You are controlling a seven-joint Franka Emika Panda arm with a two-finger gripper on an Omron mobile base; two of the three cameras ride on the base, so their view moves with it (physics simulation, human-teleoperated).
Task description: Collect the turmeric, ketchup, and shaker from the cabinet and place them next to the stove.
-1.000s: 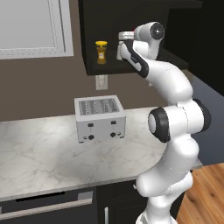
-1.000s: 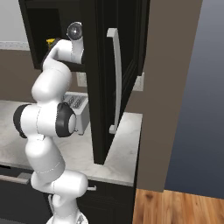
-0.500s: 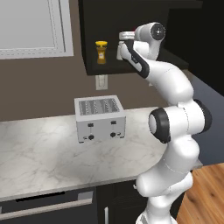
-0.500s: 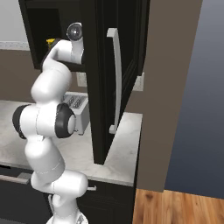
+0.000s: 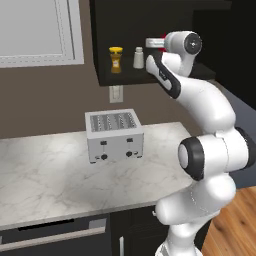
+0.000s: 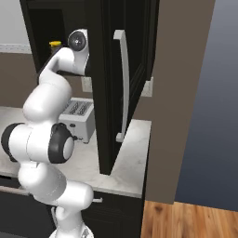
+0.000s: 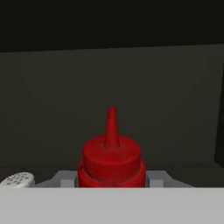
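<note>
Inside the black wall cabinet (image 5: 150,15) my gripper (image 7: 112,177) is shut on the ketchup (image 7: 112,162), a red bottle with a pointed nozzle. Grey fingers (image 7: 65,178) press both its sides. In the left base view the gripper (image 5: 152,44) reaches onto the shelf, and a sliver of the ketchup (image 5: 162,37) shows behind the hand. The white-grey shaker (image 5: 138,57) stands just left of the hand, and its domed top (image 7: 16,179) sits at the hand view's lower left. Further left stands the turmeric (image 5: 116,59), yellow-capped, with its cap (image 6: 55,44) also showing past the arm. The stove is out of view.
A silver toaster (image 5: 114,135) sits on the marble counter (image 5: 45,175) below the cabinet. The open black cabinet door (image 6: 111,83) with its long silver handle (image 6: 122,88) hangs to the arm's right. A wall outlet (image 5: 116,93) is under the shelf.
</note>
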